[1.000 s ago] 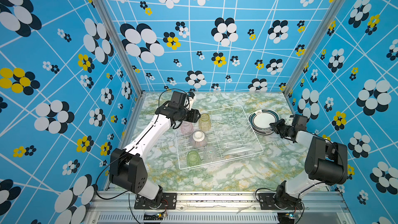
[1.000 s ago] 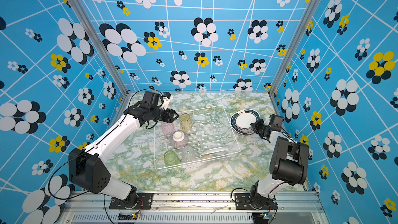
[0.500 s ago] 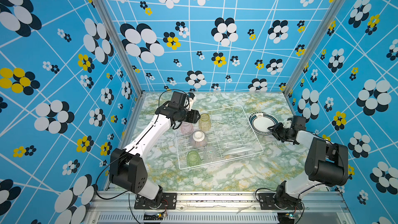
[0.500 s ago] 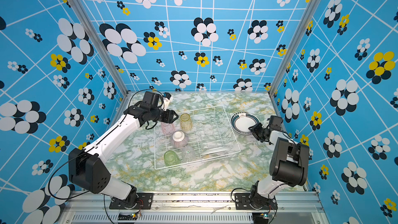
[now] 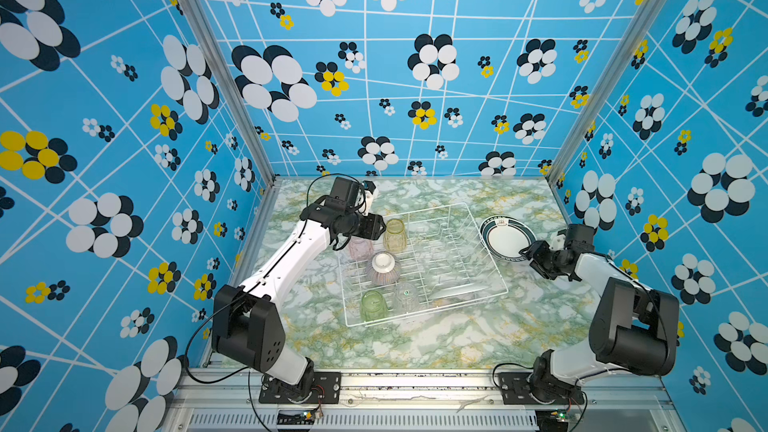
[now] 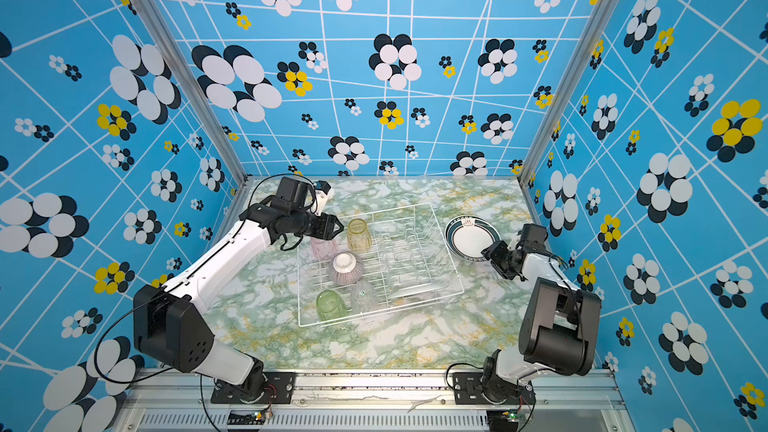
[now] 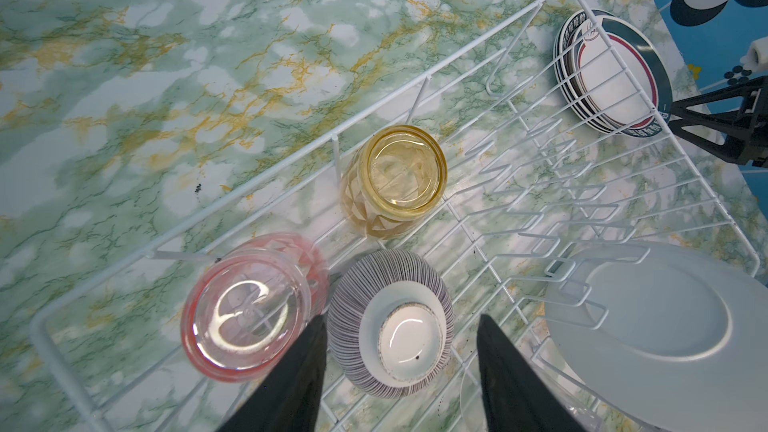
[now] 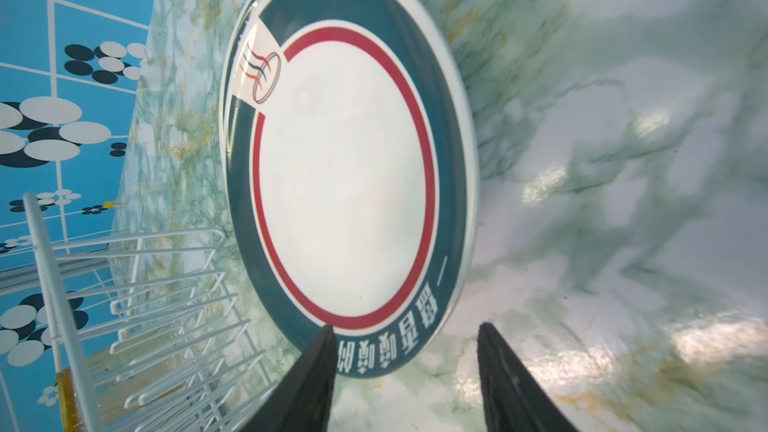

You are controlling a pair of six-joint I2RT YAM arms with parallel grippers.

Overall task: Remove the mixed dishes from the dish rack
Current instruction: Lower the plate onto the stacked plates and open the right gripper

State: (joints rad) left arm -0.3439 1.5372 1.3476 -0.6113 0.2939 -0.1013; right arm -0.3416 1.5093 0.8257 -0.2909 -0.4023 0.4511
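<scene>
The dish rack [image 5: 451, 249] sits mid-table holding a pale plate [image 7: 665, 326] low among its dividers, the upturned striped bowl [image 5: 383, 268] and four tumblers, pink tumbler [image 7: 249, 309] included. Beside it on the marble lies the stack of green-rimmed plates [image 5: 506, 238]. The right gripper [image 8: 405, 326] stands at the stack's near rim with jaws apart and empty, so that plate looks delivered. The left gripper [image 7: 401, 317], also spread and empty, hangs over the bowl and probably must descend and close on it.

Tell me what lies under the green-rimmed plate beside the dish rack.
Under the top plate, the left wrist view shows the rims of more plates stacked beneath it. Their faces are covered, so the exact count is unclear.
</scene>
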